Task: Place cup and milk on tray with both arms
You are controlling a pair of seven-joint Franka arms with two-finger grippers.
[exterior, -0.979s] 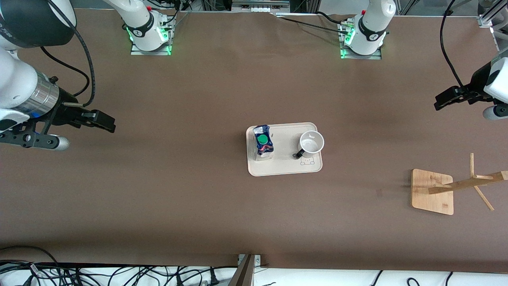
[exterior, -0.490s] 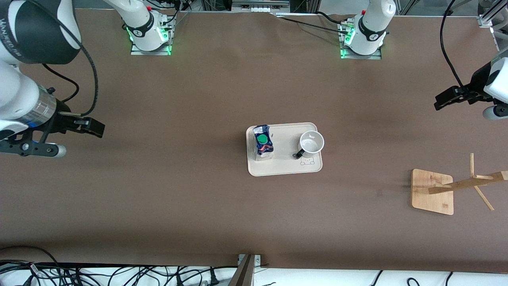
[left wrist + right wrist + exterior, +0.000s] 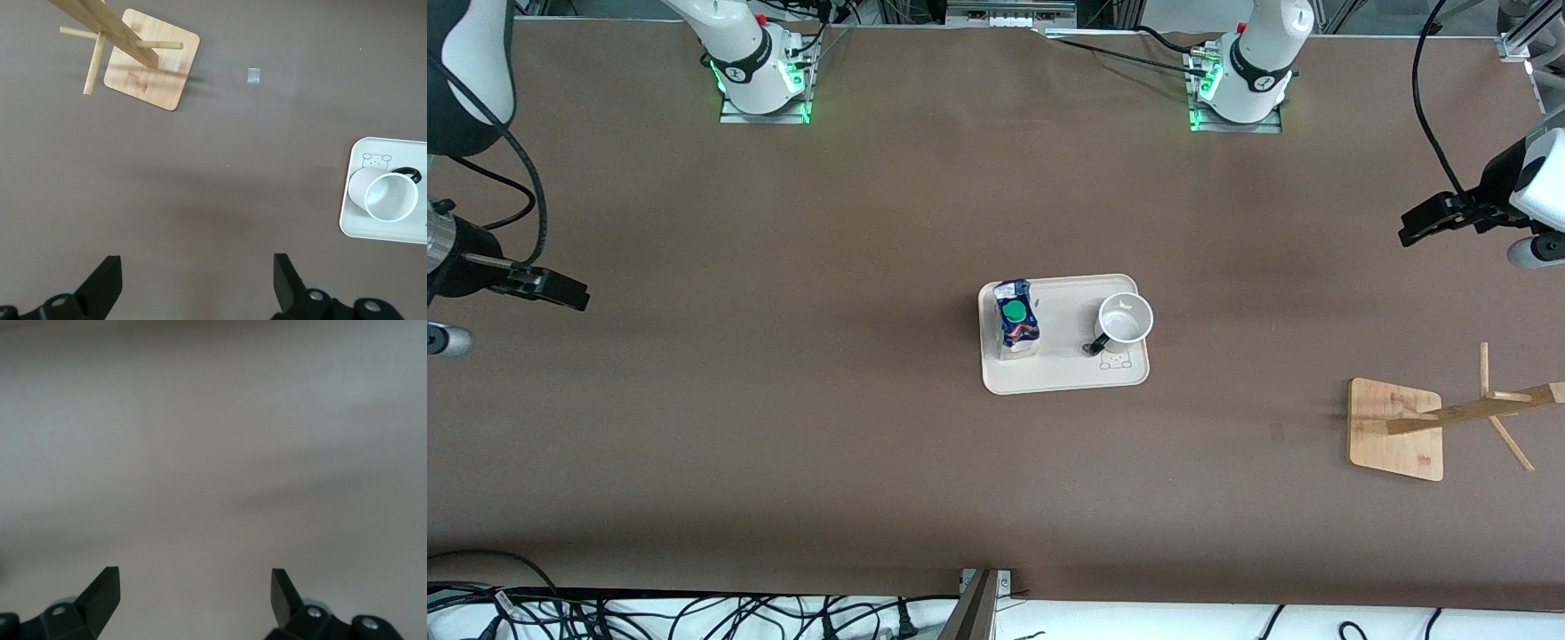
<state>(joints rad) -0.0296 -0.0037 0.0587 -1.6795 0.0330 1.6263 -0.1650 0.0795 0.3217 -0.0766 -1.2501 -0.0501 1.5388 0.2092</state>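
1. Retreat is the recent change: the right end effector (image 3: 560, 292) has drawn away from the tray (image 3: 1064, 378) toward the right arm's end of the desk (image 3: 871, 222); its fingers (image 3: 103, 590) are spread and empty.
2. The left end effector (image 3: 1414, 228) has barely moved; it hovers near the left arm's end of the desk, well apart from the tray, fingers (image 3: 107, 283) spread with nothing between them.
3. The milk (image 3: 1016, 324) stands upright on the tray, at the end toward the right arm.
4. The cup (image 3: 1124, 320) sits upright on the tray's other end, beside the bunny drawing (image 3: 1115, 359).
5. Judgement: both things are placed, so the task looks finished.
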